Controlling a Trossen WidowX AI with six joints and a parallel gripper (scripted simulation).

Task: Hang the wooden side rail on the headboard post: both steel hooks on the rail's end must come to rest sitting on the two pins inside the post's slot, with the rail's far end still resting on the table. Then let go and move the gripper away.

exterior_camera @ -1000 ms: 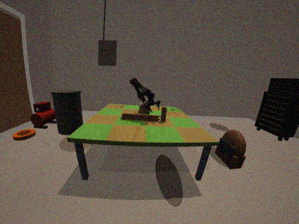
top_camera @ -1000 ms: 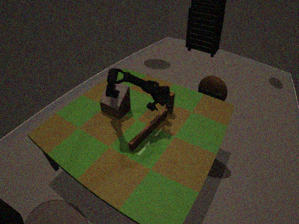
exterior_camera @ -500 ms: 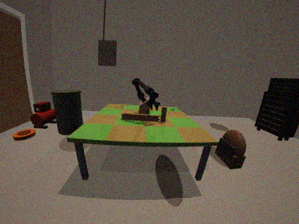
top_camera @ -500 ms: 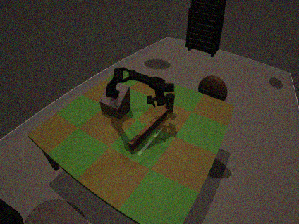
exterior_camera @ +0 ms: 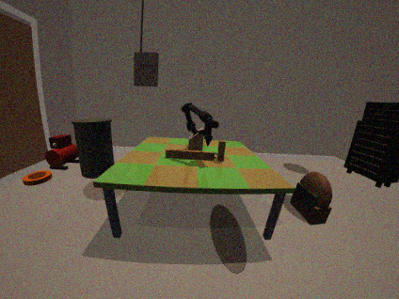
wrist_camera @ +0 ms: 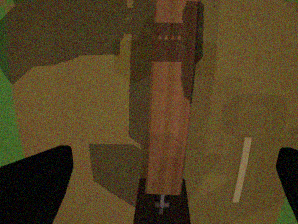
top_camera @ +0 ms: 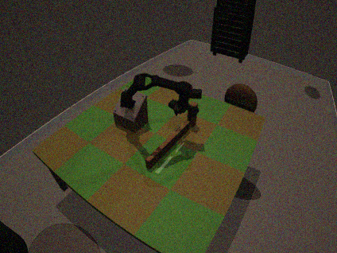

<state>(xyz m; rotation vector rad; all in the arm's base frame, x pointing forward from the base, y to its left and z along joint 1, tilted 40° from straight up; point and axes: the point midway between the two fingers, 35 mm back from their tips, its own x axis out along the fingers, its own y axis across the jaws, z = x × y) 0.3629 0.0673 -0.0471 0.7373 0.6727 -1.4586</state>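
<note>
Wooden and long, the side rail (top_camera: 168, 144) lies flat on the desk (top_camera: 99, 175), a square-edged plank with a warm reddish grain, its one end toward the dark headboard post (top_camera: 192, 115) at about two o'clock from the rail's middle. That post is a short upright block with flat faces. Whether the rail's hooks sit on the post's pins cannot be made out. Checkered green and tan squares cover the desk, matte and smooth. Above the rail's post end hangs the black arm's gripper (top_camera: 177, 107), jaws spread wide with nothing between them; in the wrist view the dark fingers flank the rail (wrist_camera: 166, 129) without touching it. A boxy grey base (top_camera: 131, 113) carries the arm at ten o'clock.
</note>
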